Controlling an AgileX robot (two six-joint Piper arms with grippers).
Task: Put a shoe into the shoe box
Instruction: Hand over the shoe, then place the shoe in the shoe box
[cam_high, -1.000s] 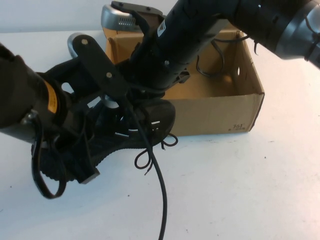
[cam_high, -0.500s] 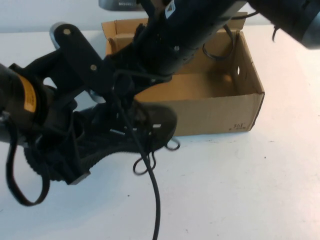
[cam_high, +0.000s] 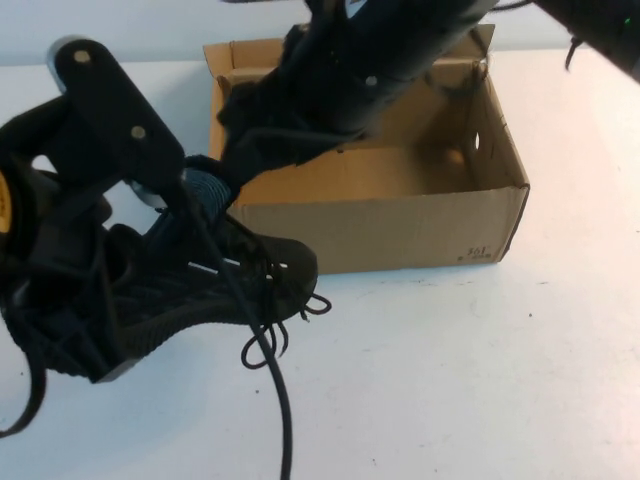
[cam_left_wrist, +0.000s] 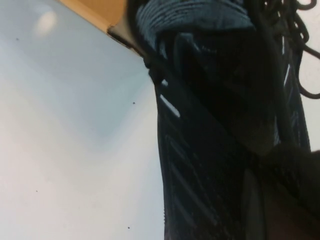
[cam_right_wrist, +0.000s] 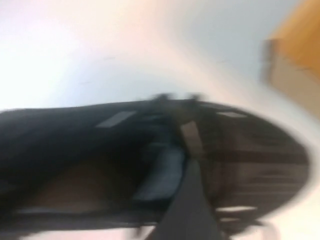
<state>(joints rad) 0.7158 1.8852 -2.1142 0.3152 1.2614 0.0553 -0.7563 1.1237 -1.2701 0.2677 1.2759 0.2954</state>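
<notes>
The black mesh shoe (cam_high: 215, 285) is tilted at the front left of the shoe box (cam_high: 400, 232), toe toward the box's front wall, laces dangling. My left gripper (cam_high: 120, 285) is buried in the heel end under its own arm and looks shut on the shoe; the shoe fills the left wrist view (cam_left_wrist: 220, 150). My right gripper (cam_high: 222, 175) reaches down from the top right over the box's left corner to the shoe's blue-grey tongue (cam_high: 205, 190) and looks shut on it. The right wrist view shows the blurred shoe (cam_right_wrist: 125, 145) and one finger (cam_right_wrist: 192, 200).
The brown open box has small print (cam_high: 478, 254) at its front right corner and a round hole in the right wall. A black cable (cam_high: 282, 410) hangs from the left arm over the white table (cam_high: 480, 380). The box corner also shows in the left wrist view (cam_left_wrist: 100, 10).
The shoe and the left arm have moved left, away from the box front. The right arm has moved up and right over the box's left corner.
</notes>
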